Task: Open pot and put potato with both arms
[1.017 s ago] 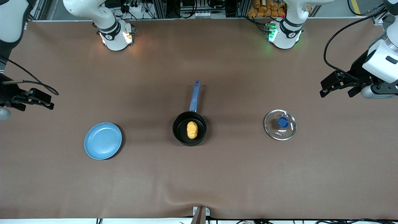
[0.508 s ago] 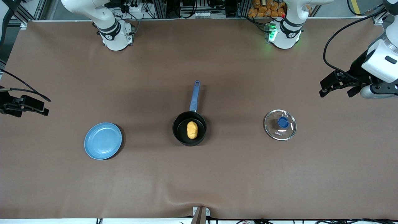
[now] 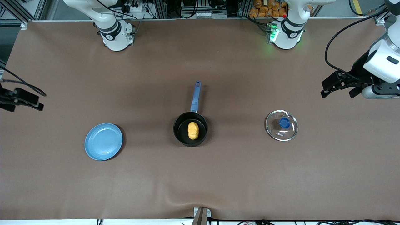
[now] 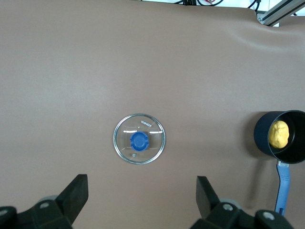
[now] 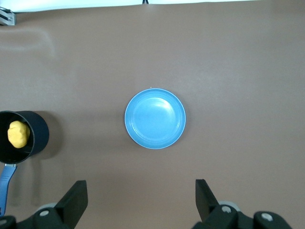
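The black pot with a blue handle stands open at the table's middle. The yellow potato lies inside it. Both also show in the left wrist view, the pot and potato, and in the right wrist view, the pot and potato. My left gripper is open and empty, up in the air at the left arm's end of the table; its jaws stand wide. My right gripper is open and empty, up in the air at the right arm's end; its jaws stand wide.
The glass lid with a blue knob lies flat on the table toward the left arm's end, seen in the left wrist view. A light-blue plate lies toward the right arm's end, seen in the right wrist view.
My right gripper has drawn away toward the right arm's end of the table. The left gripper, pot, potato, lid and plate have not moved.
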Controlling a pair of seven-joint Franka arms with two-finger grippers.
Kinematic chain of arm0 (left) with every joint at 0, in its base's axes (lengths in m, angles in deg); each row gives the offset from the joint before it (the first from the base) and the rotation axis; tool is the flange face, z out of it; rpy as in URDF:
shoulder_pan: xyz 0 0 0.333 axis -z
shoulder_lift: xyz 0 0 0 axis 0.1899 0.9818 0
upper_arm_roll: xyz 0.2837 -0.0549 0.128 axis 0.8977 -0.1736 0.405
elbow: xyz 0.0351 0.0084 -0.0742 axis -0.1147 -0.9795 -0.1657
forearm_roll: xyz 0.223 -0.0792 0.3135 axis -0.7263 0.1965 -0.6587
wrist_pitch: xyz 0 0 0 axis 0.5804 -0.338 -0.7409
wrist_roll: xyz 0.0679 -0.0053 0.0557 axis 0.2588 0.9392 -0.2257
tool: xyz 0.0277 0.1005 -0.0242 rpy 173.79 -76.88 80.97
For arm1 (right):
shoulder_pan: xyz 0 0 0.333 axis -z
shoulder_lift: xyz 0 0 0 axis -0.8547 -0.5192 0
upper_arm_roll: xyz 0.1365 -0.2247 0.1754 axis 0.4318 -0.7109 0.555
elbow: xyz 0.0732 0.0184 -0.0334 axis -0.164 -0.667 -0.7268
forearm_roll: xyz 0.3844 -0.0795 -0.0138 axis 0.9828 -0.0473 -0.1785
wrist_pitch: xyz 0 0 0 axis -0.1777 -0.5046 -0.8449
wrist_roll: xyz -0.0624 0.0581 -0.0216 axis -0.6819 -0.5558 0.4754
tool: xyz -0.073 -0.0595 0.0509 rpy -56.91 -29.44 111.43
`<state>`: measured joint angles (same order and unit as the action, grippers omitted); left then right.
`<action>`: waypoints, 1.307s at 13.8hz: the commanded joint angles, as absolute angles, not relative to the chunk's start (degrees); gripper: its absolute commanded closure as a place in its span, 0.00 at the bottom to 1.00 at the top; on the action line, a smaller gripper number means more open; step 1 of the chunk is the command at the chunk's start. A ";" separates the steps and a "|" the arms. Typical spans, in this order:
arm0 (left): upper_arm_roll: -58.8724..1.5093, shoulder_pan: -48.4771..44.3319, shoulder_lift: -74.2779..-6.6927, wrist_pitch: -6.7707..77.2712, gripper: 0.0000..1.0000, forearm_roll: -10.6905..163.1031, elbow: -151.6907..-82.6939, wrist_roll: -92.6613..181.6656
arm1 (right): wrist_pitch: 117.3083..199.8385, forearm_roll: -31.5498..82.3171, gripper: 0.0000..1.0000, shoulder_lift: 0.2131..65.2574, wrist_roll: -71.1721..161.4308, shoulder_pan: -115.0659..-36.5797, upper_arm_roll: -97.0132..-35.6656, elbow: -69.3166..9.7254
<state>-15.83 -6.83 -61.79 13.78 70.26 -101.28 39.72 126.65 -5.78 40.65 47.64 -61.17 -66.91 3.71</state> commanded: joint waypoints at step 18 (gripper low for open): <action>-16.42 -7.17 -62.68 13.89 0.00 68.80 -101.94 39.00 | 139.28 -9.78 0.00 58.92 48.58 -57.84 -63.18 -22.62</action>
<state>-15.86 -6.83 -61.79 13.78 70.26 -101.30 39.72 138.69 -7.59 56.75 47.66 -58.62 -64.17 -20.33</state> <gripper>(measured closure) 0.000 0.000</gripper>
